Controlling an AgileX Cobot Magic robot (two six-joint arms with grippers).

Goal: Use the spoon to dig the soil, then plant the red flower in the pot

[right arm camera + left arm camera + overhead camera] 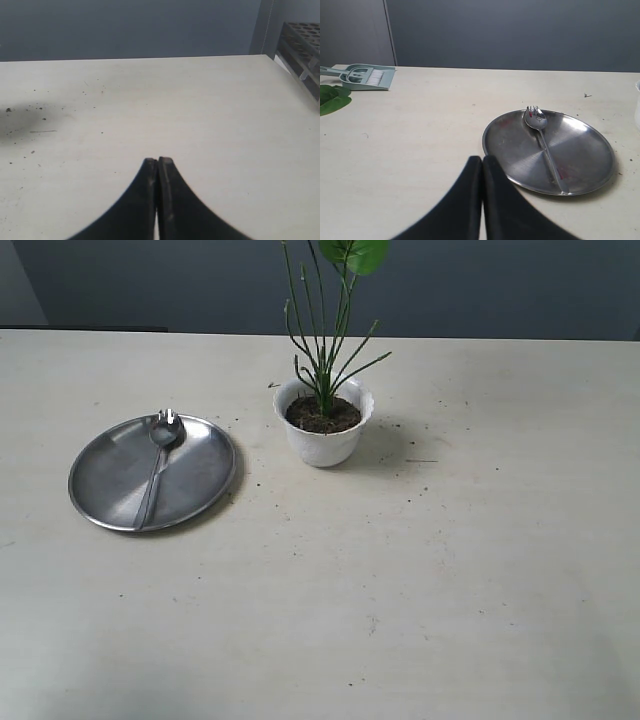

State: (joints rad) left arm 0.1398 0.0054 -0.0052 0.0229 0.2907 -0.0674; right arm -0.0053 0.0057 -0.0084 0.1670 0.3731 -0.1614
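Note:
The white pot [325, 445] stands on the table, filled with dark soil [322, 418]. The flower's thin green stems [325, 350] stand upright in that soil; a broad green leaf [357, 254] shows at the top, where the plant runs out of the frame. The silver spoon [160, 455] lies in the round steel plate [110, 475], left of the pot. In the left wrist view my left gripper [482, 159] is shut and empty, just short of the plate's rim [492, 150], with the spoon [545, 145] ahead. My right gripper [158, 161] is shut and empty over bare table.
Soil crumbs [30, 117] are scattered on the table near the pot. A pale green dustpan with a brush [367, 77] and a loose green leaf [332, 97] lie far to one side. A dark rack [302, 42] stands at the table's edge in the right wrist view.

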